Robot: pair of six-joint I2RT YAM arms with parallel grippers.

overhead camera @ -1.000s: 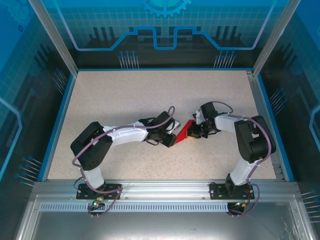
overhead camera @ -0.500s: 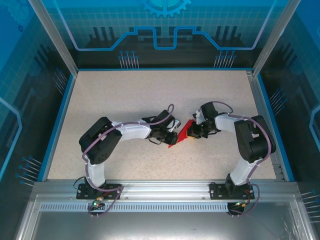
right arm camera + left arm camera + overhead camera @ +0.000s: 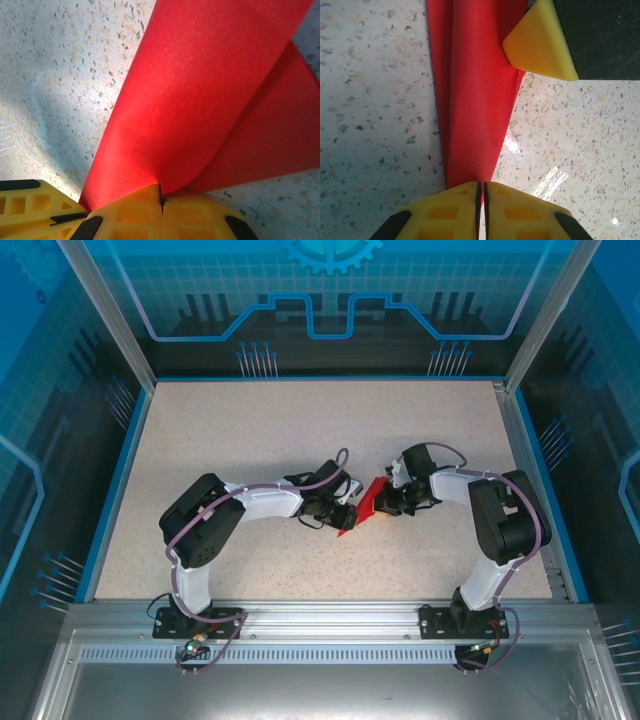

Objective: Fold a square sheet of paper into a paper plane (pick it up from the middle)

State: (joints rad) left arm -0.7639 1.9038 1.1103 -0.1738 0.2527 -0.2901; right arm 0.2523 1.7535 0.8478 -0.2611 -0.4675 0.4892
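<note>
Paper [image 3: 366, 502] is held between the two grippers near the middle of the table [image 3: 250, 430], folded lengthwise into a narrow red strip. The left gripper [image 3: 481, 189] is clamped tight on the narrow end of the paper. The right gripper [image 3: 161, 196] is clamped equally tight on the side edge, partway along, where the sheet fans out into two layers.

Risks:
- If the arms pull apart, the thin sheet may tear at a clamp or slip out of it.
- If the arms close in, the paper may buckle and take a crease off the intended line.
- A twist between the wrists would skew the layers.

Hidden: the fingers cover both gripped spots, so grip depth cannot be judged. From above, the paper is small and partly covered; fold count and nose shape cannot be made out.
</note>
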